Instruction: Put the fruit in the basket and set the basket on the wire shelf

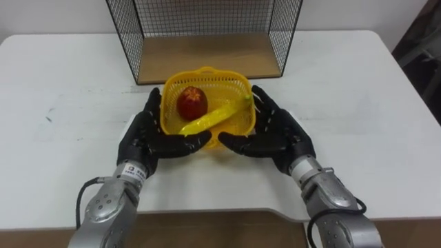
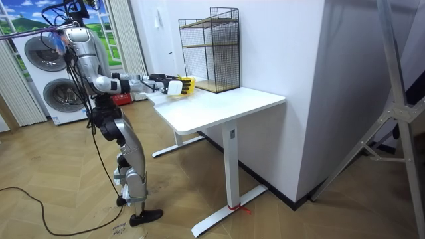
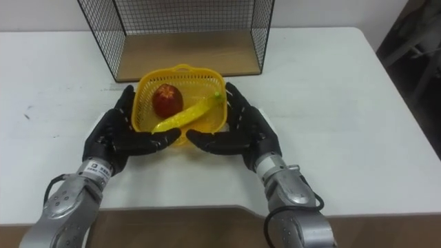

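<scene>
The yellow basket (image 1: 240, 119) is held between the two robot hands above the white worktop (image 1: 69, 83), just in front of the wire shelf (image 1: 207, 56), whose wooden floor lies open toward the robot. Inside the basket a red apple (image 1: 192, 102) lies toward the left and a yellow banana (image 1: 213, 118) runs slantwise across the near side, touching the apple. The left robot hand (image 1: 145, 134) lies flat against the basket's left wall, its fingers nearly straight and pointing away from the robot, its thumb reaching inward under the near rim. The right robot hand (image 1: 275, 131) mirrors it against the right wall, fingers likewise stretched out and thumb turned in toward the other thumb; the two thumbs nearly meet below the basket's front edge. Neither hand curls round the rim: both press it from the sides with spread palms. The basket is raised off the worktop. In the room view the robot stands upright at the worktop's end, both arms stretched forward.
</scene>
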